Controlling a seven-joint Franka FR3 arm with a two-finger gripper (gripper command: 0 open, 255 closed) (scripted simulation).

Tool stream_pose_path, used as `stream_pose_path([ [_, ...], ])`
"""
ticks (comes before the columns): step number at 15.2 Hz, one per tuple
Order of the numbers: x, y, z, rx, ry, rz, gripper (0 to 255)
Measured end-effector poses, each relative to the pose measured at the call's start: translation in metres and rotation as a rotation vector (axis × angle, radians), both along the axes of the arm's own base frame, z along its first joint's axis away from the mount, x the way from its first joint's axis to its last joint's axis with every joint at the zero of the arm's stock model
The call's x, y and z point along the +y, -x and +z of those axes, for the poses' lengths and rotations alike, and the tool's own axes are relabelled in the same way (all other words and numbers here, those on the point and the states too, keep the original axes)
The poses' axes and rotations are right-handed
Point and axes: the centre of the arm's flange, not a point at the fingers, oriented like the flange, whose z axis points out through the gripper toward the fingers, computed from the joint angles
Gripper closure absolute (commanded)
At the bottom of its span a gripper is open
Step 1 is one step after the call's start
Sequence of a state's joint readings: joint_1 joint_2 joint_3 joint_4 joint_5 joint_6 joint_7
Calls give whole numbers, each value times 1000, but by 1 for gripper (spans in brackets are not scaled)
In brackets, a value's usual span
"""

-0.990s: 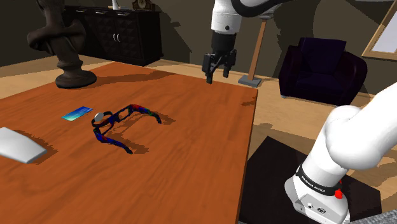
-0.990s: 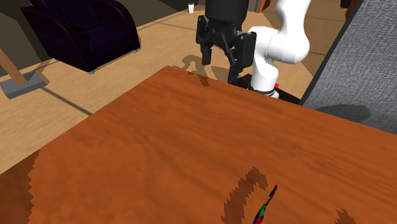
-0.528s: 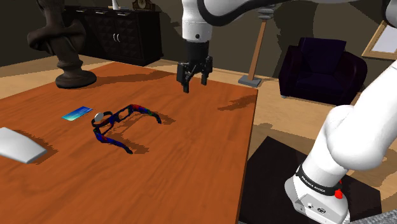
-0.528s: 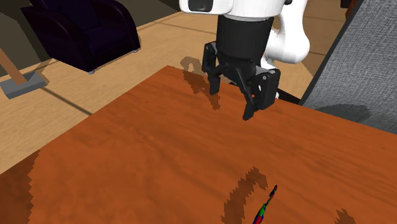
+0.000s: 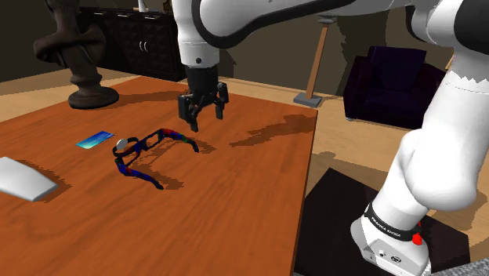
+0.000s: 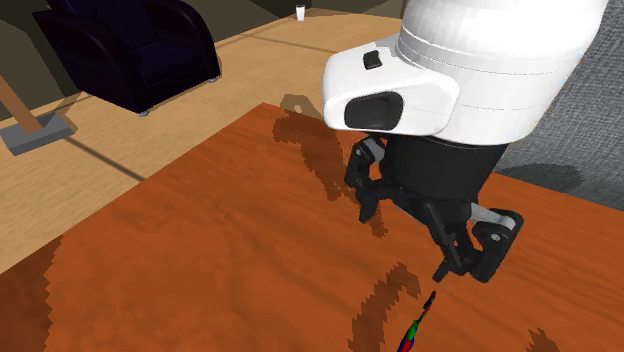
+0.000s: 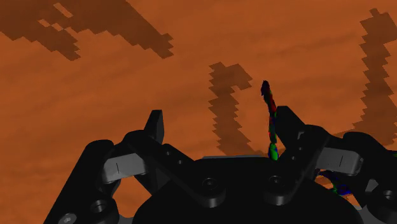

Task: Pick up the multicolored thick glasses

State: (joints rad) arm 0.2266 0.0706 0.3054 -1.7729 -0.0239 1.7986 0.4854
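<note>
The multicolored thick glasses (image 5: 147, 151), with a dark frame marked blue, red and green, lie unfolded on the wooden table (image 5: 235, 196). My black gripper (image 5: 203, 115) hangs open just above the table, a little to the right of the glasses in the shoulder view, holding nothing. The second exterior view has the gripper (image 6: 416, 243) above one temple tip of the glasses (image 6: 416, 326). Seen from the wrist, that temple of the glasses (image 7: 270, 105) rises beside one finger (image 7: 289, 124), just inside the gap of the gripper (image 7: 220, 121).
A blue card (image 5: 95, 140) lies just left of the glasses and a pale flat object (image 5: 20, 179) sits at the table's left edge. A dark sculpture (image 5: 81, 59) stands at the far left corner. A dark armchair (image 5: 396, 83) and a lamp base (image 5: 309, 99) stand beyond the table.
The arm has swung from the table's far right edge toward the shoulder view's left and lowered, bringing the open gripper close to the glasses. The glasses have not moved.
</note>
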Motion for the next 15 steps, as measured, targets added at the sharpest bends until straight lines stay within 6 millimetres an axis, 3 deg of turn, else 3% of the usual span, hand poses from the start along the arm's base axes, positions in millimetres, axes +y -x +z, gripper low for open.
stream_pose_path([
  [5, 50, -24, -21, 23, 3, 39, 0],
  [12, 58, -27, -56, 25, 3, 43, 0],
  [13, 57, -27, -58, 25, 3, 42, 255],
  [15, 59, -26, -58, 22, -1, 45, 255],
])
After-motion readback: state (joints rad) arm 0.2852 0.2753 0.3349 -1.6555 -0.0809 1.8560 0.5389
